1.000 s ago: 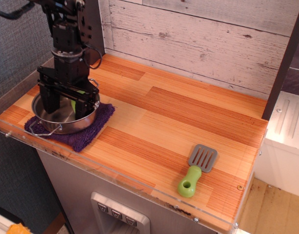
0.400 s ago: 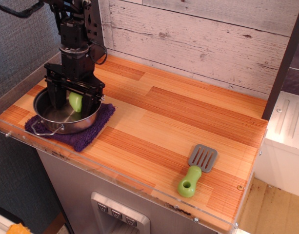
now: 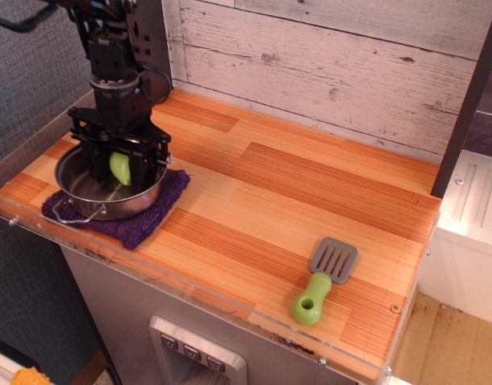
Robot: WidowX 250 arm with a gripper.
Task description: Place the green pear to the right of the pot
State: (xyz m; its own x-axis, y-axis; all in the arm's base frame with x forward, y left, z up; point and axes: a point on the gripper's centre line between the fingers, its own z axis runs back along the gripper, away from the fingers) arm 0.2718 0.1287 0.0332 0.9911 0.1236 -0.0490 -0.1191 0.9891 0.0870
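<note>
The claw [image 3: 121,166] grips the green pear [image 3: 120,168], long axis near upright, inside the pot [image 3: 81,186] at the tabletop's [image 3: 294,192] left end; bare wood lies rightward.

tabletop [image 3: 278,184]: striped orange-brown wood planks, clear rim along front edge | far left: purple cloth [image 3: 141,220] lying flat, carrying the pot [image 3: 93,196] | front right: spatula [image 3: 326,277], grey slotted blade, green handle toward front edge, well apart from cloth | back: against whitewashed plank wall [image 3: 326,64]
</note>
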